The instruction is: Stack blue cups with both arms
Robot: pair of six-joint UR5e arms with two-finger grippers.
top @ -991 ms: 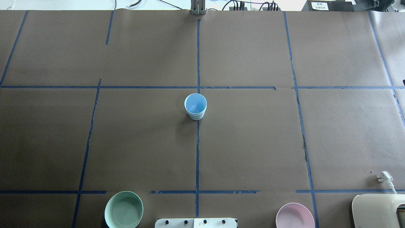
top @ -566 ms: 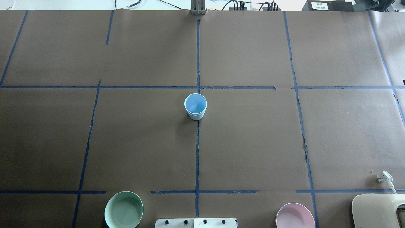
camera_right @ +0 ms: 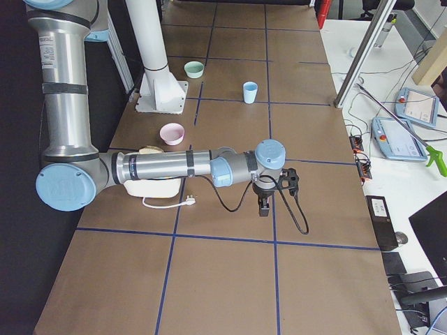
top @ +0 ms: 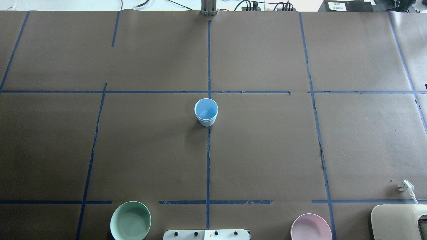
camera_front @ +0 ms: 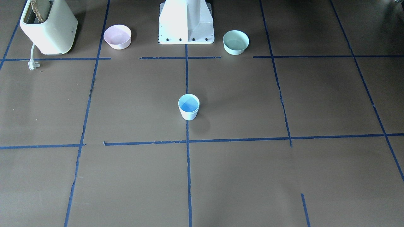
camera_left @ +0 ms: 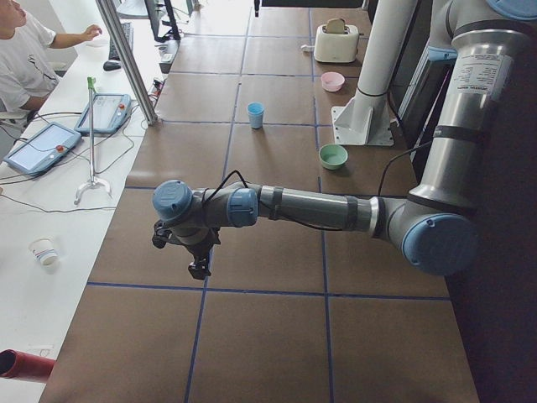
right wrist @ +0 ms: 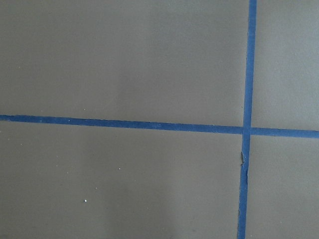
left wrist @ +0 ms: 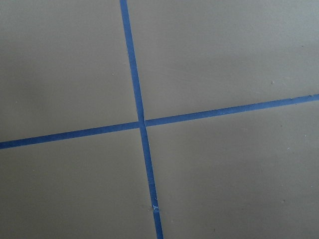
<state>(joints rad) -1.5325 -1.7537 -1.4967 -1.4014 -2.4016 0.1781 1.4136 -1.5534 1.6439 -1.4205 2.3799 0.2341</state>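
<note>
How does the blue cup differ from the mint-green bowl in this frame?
The blue cup is narrower and taller than the mint-green bowl. The cup is pale outside with a sky-blue inside; the bowl is mint green throughout. The cup stands mid-table on the centre tape line; the bowl sits near the white base. Both are upright, mouth up.

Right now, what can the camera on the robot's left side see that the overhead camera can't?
Only the exterior left view shows the robot's left arm, its end effector and a person in a white shirt. Both views show the white plug lying near the toaster. Both views show the blue cup, the mint-green bowl, the pink bowl and the toaster.
</note>
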